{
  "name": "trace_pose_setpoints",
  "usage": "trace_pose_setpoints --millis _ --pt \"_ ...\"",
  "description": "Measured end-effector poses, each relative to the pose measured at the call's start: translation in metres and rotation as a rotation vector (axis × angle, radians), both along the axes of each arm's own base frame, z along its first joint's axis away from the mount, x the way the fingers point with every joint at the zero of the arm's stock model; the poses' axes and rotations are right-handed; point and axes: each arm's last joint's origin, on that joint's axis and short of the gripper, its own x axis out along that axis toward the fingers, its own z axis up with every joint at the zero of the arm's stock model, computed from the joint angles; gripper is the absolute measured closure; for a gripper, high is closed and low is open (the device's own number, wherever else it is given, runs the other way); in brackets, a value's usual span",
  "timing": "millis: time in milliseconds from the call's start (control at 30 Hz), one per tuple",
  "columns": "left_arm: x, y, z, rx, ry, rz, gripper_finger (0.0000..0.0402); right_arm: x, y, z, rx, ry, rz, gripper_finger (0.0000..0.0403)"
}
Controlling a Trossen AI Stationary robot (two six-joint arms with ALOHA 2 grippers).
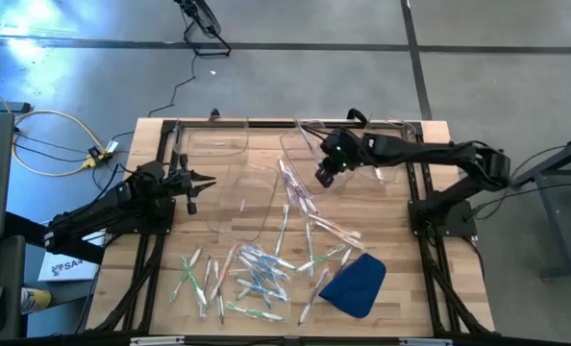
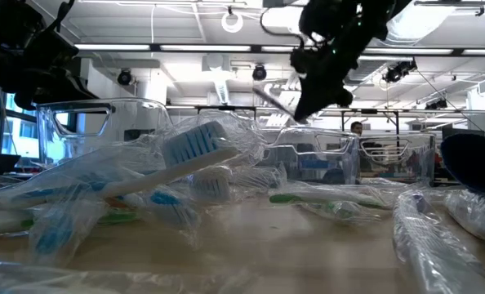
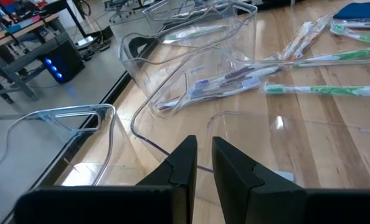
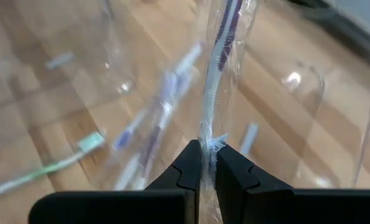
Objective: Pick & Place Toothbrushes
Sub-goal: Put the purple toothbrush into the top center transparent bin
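Many wrapped toothbrushes [image 1: 252,274] lie scattered flat on the wooden table [image 1: 401,288], more of them toward its near edge. My right gripper [image 1: 322,179] hangs above the table's far middle, by a clear bin [image 1: 358,144], and is shut on one wrapped toothbrush with a purple-and-white handle [image 4: 219,43]. In the low view that gripper [image 2: 301,110] stands well above the tabletop. My left gripper [image 1: 209,180] waits at the table's left side; its fingers [image 3: 185,158] are nearly together with nothing between them. My right gripper pinches the toothbrush's clear wrapper at its bristle end [image 4: 206,138] between its two fingers. The fingers slant down from the table's right side and lie along the brush. The brush sticks out ahead of the fingertips, handle end farthest away, lifted clear of the table.
Three more clear bins stand on the table, one at the far left [image 1: 213,144], one near the middle [image 1: 242,207] and one at the far right. A blue cloth [image 1: 355,284] lies at the near right. Loose brushes [image 1: 300,197] lie below and beside my right gripper.
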Motion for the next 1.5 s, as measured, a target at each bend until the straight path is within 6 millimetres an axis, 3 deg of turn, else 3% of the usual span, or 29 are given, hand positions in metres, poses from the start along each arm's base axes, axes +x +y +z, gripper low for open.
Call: trace_pose_setpoints --millis 333,1367,1500 --pt "0.0 0.0 0.0 0.0 0.0 0.0 0.0355 -0.009 -0.019 -0.015 0.085 0.088 0.025 0.0382" --pt "0.0 0.0 0.0 0.004 0.002 0.014 0.0355 -0.009 -0.023 -0.034 0.125 0.202 0.09 0.0382" --pt "0.0 0.0 0.0 0.004 0.002 0.014 0.0355 -0.009 -0.024 -0.034 0.105 0.205 0.076 0.0366"
